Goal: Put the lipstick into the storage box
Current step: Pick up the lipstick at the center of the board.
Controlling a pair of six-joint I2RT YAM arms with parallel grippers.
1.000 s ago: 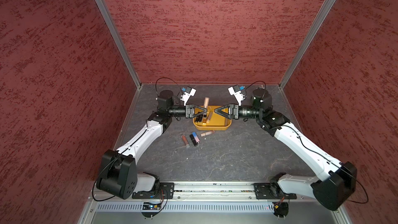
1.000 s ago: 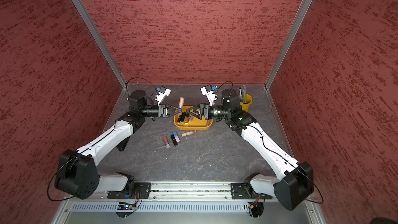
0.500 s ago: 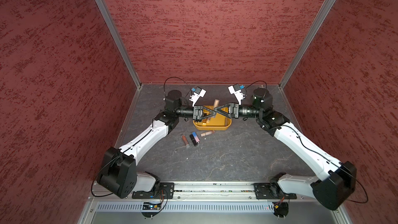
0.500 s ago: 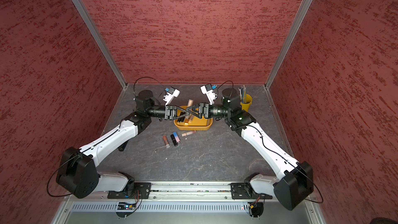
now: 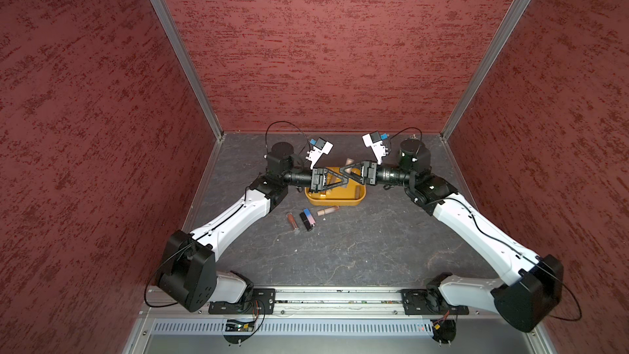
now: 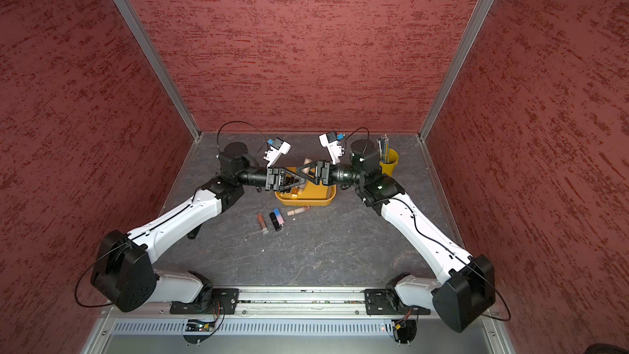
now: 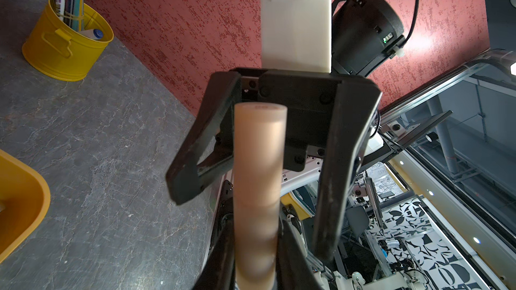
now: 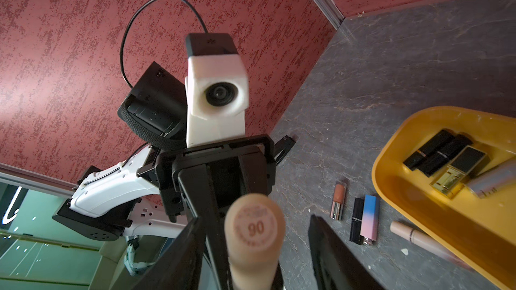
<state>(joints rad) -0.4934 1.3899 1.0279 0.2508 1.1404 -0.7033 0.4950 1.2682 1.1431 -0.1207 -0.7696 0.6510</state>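
"90" on peach lipstick (image 8: 255,228) end, other txt illegible

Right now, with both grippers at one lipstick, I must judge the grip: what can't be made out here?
- Both top views: crossed fingers of the left gripper and right gripper hide where the lipstick is held.
- Right wrist view: the right gripper's fingertips are cut off by the bottom edge; contact unclear.
- Left wrist view: the lipstick's lower end is blurred.
- Top views: storage box contents, tiny and partly under the grippers.
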